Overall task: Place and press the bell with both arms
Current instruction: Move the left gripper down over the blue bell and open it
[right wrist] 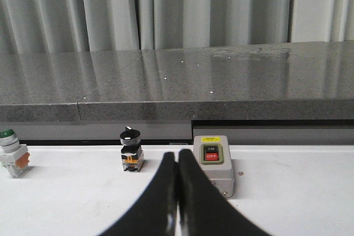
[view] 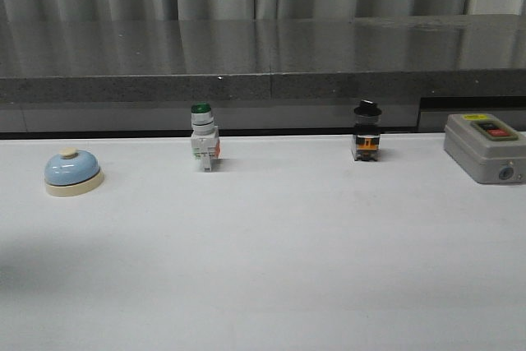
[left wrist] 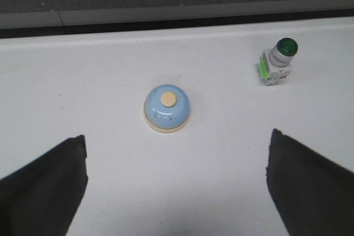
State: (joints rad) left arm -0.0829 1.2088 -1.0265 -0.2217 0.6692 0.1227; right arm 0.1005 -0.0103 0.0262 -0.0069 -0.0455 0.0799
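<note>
The bell point(view: 72, 173), light-blue dome on a cream base with a cream button, stands on the white table at the left. It also shows in the left wrist view point(left wrist: 167, 109), upright, ahead of and centred between the fingers. My left gripper point(left wrist: 177, 183) is open wide and empty above the table, short of the bell. My right gripper point(right wrist: 177, 164) is shut with its fingers pressed together and nothing between them, over the table's right side. Neither arm shows in the front view.
A green-capped white push-button switch point(view: 203, 137) stands at the back middle, also in the left wrist view point(left wrist: 278, 61). A black-knobbed switch point(view: 366, 131) stands to its right. A grey on/off box point(view: 485, 147) sits at the far right. A dark stone ledge point(view: 263, 59) runs behind.
</note>
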